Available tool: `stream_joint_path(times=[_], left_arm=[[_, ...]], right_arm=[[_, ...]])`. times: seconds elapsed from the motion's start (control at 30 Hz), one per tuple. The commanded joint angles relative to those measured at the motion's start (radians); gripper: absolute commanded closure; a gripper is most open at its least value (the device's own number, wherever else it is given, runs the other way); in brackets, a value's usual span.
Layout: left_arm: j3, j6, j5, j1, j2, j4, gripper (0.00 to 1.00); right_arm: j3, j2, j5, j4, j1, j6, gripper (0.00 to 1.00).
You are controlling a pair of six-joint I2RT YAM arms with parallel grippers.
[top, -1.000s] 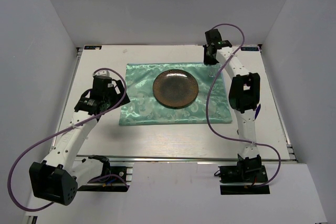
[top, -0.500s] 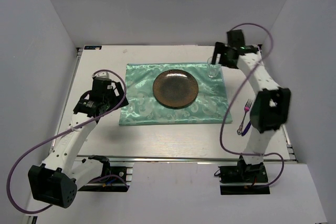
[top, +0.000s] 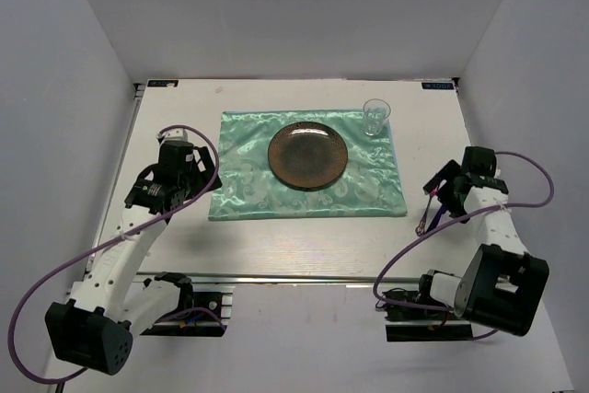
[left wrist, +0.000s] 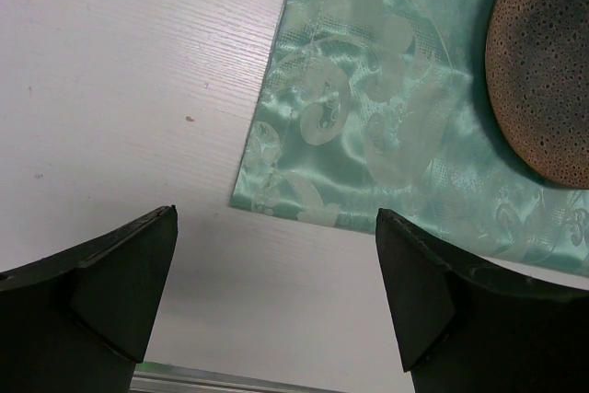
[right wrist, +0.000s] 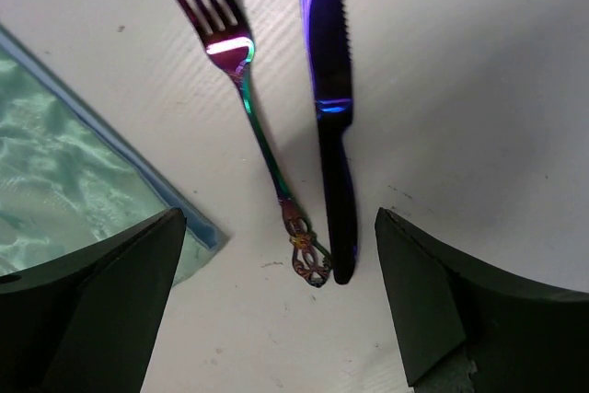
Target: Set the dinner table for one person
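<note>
The white dinner table (top: 276, 241) carries a mint-green mat (top: 248, 186) with a brown plate (top: 307, 155) at its middle and a clear glass (top: 375, 117) on its far right corner. Right of the mat lie an iridescent fork (right wrist: 250, 112) and a dark knife (right wrist: 331, 108), side by side, handles toward the near edge. My right gripper (right wrist: 281, 306) hangs open just above them, touching neither. My left gripper (left wrist: 276, 301) is open and empty over bare table beside the mat's near left corner (left wrist: 253, 200). The top view shows the fork's handle (top: 423, 222) below the right gripper (top: 440, 192).
A metal rail (top: 304, 276) runs along the table's near edge, with both arm bases behind it. White walls close in the left, right and far sides. The left arm (top: 138, 218) leans over the table's left strip. A purple cable (top: 396, 260) loops beside the right arm.
My right gripper has let go of the glass at the mat's far right corner, opened, and swung back to the right over the fork and knife. The left arm has barely shifted.
</note>
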Motion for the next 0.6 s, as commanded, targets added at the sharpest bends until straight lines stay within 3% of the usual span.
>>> stream_joint_path(times=[0.0, 0.17, 0.43, 0.57], left_arm=[[0.001, 0.003, -0.024, -0.012, -0.030, -0.006, 0.02], [0.005, 0.000, -0.019, -0.012, -0.031, -0.015, 0.02], [0.005, 0.007, 0.005, -0.030, -0.040, -0.007, 0.02], [0.005, 0.012, 0.016, -0.030, -0.037, -0.006, 0.02]], right_arm=[[-0.055, -0.042, -0.032, -0.009, -0.034, 0.054, 0.11], [-0.070, 0.013, 0.031, -0.037, -0.057, 0.027, 0.14], [-0.052, 0.041, 0.130, -0.029, -0.059, -0.006, 0.32], [0.000, 0.090, 0.140, -0.035, -0.059, -0.021, 0.34]])
